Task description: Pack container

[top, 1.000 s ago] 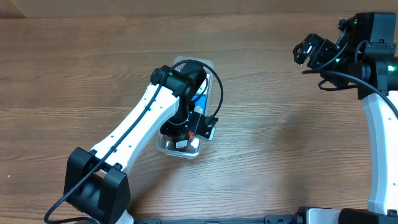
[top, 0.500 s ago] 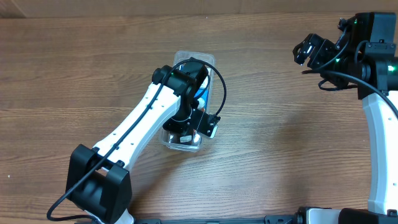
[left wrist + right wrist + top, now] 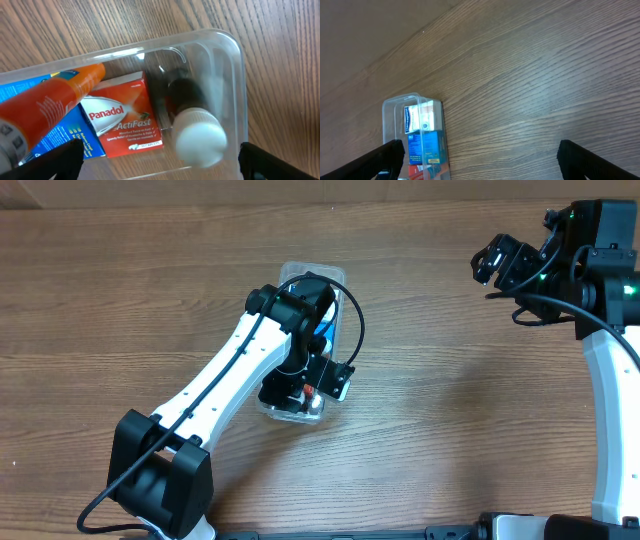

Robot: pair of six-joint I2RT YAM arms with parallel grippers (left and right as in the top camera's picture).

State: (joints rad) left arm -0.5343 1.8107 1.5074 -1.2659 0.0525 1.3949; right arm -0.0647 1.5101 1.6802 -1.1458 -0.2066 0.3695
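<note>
The container (image 3: 298, 274), a clear narrow bin, lies mid-table under my left arm. My left gripper (image 3: 297, 394) hangs over its near end, open, with its black fingertips (image 3: 60, 161) wide apart at the frame's bottom corners. Inside the container (image 3: 235, 60) lie a red Panadol box (image 3: 125, 117), a blue box (image 3: 60, 137), an orange tube (image 3: 50, 100) across them, and a dark bottle with a white cap (image 3: 197, 136), blurred and free of the fingers. My right gripper (image 3: 497, 260) is open far to the right, holding nothing. Its view shows the container (image 3: 415, 130) at lower left.
Bare wooden tabletop (image 3: 450, 400) surrounds the container on all sides. The right arm's base and cables (image 3: 600, 300) fill the far right edge. The left arm's base (image 3: 160, 480) sits at the front left.
My left gripper has opened over the container's near end, and the white-capped bottle now sits loose inside. The container shifted slightly away earlier. The right arm has not moved.
</note>
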